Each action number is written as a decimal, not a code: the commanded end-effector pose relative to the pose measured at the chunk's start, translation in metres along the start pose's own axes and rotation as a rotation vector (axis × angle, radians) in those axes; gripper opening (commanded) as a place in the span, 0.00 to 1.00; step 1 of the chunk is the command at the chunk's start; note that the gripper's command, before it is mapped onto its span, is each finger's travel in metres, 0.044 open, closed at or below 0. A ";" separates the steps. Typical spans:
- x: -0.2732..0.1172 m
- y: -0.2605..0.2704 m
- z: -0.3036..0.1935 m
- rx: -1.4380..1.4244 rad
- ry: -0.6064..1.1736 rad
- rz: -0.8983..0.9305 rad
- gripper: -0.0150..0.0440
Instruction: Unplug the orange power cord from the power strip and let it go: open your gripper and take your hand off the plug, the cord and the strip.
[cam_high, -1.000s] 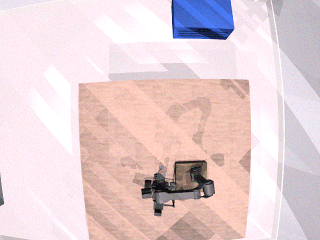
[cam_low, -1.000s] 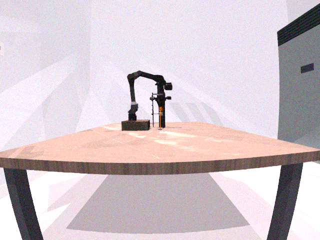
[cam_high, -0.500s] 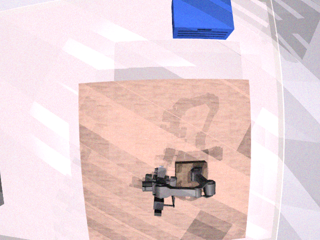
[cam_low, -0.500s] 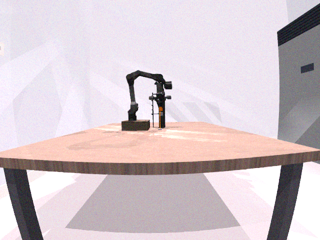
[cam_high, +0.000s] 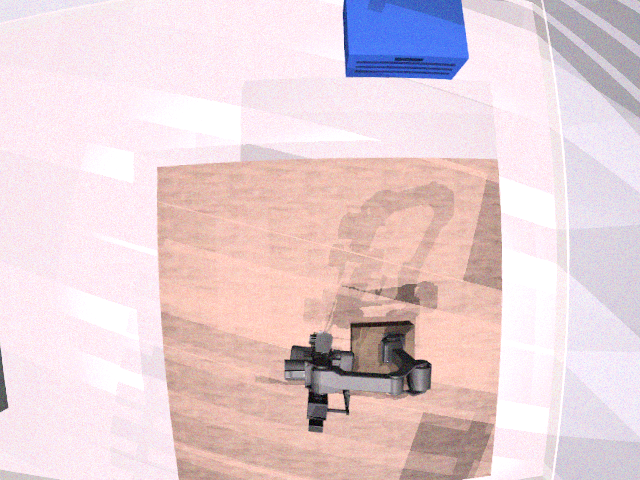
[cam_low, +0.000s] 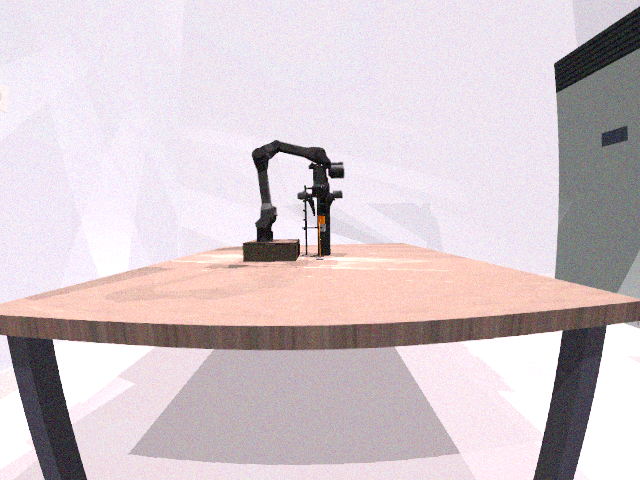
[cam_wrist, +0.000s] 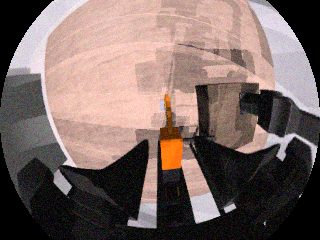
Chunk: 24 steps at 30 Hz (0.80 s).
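In the wrist view my gripper (cam_wrist: 171, 141) points straight down at the wooden table (cam_wrist: 100, 80) and is open. The orange plug (cam_wrist: 171, 152) stands between the fingers, with a strip of table showing on each side of it. In the exterior view the plug (cam_low: 321, 223) is up in the air at the fingers (cam_low: 322, 229), well above the table (cam_low: 310, 304). A thin orange cord (cam_low: 319, 246) (cam_wrist: 167, 108) hangs from it down to the table top. I cannot make out the power strip. From above, the arm (cam_high: 356, 379) hides the plug.
The arm's brown base block (cam_high: 368, 334) (cam_low: 271, 250) (cam_wrist: 223, 110) stands close beside the gripper. A blue box (cam_high: 405, 36) sits on the floor beyond the table's far edge. A grey cabinet (cam_low: 599, 180) stands at the right.
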<state>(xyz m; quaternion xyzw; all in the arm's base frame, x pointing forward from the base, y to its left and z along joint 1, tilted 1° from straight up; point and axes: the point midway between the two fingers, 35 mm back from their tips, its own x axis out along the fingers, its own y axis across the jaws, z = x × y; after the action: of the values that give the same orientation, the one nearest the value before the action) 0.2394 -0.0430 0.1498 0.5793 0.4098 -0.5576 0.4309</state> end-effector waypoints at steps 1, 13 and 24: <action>0.000 0.000 0.002 0.003 -0.002 -0.003 0.88; -0.012 -0.001 0.060 0.003 -0.008 -0.003 1.00; -0.012 -0.001 0.060 0.003 -0.008 -0.003 1.00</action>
<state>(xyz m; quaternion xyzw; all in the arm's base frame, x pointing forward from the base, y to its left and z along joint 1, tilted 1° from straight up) 0.2213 -0.1002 0.1616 0.5775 0.4059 -0.5618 0.4313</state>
